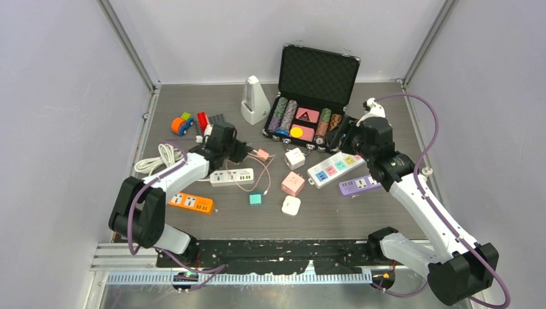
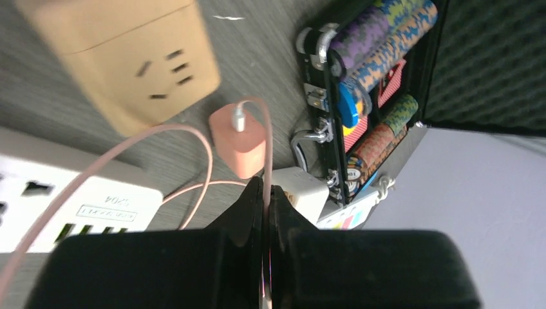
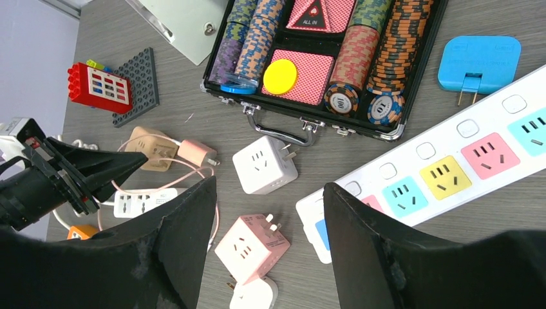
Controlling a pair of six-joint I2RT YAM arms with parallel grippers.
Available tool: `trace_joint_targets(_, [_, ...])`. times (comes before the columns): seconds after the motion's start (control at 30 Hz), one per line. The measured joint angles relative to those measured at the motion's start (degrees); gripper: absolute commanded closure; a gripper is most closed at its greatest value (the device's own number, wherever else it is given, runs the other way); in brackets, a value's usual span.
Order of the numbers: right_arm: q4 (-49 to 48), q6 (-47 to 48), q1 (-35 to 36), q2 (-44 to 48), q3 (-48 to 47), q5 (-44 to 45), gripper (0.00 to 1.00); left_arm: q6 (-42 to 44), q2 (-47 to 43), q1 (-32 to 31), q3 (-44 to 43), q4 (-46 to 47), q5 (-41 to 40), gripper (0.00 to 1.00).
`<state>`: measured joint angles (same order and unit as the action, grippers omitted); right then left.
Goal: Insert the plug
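Pink cable (image 2: 268, 148) clamped in left gripper (image 2: 265, 188) — draw slowly, so pink charger (image 2: 239, 145) trails unsnagged; right gripper (image 3: 269, 187) apart, empty.

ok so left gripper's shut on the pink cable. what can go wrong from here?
1. The left gripper pinches the thin pink cable, not the pink charger: a pull may slip or drag the charger.
2. The cable loops across the white power strip, so lifting could snag or shift it.
3. The right gripper is open, holding nothing; no strip is braced.
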<state>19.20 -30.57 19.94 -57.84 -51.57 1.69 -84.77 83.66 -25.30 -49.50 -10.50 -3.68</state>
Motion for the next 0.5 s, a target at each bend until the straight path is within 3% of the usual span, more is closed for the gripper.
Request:
trace_joint_targets(0.2, [-0.15, 0.44, 0.0, 0.96, 0.0, -0.5, 0.32, 11.06, 3.72, -0.57, -8.11, 1.25, 5.51, 1.0])
trace_joint_targets(0.37, [-1.79, 2.16, 0.0, 0.96, 0.02, -4.52, 0.26, 25.88, 4.74, -1.73, -16.0, 1.6, 13.27, 1.0])
trace_joint_targets(0.5, [-5.44, 3.56, 0.0, 0.92, 0.61, -9.86, 0.17, 41.07, 4.79, -2.03, -22.14, -4.24, 20.26, 1.0])
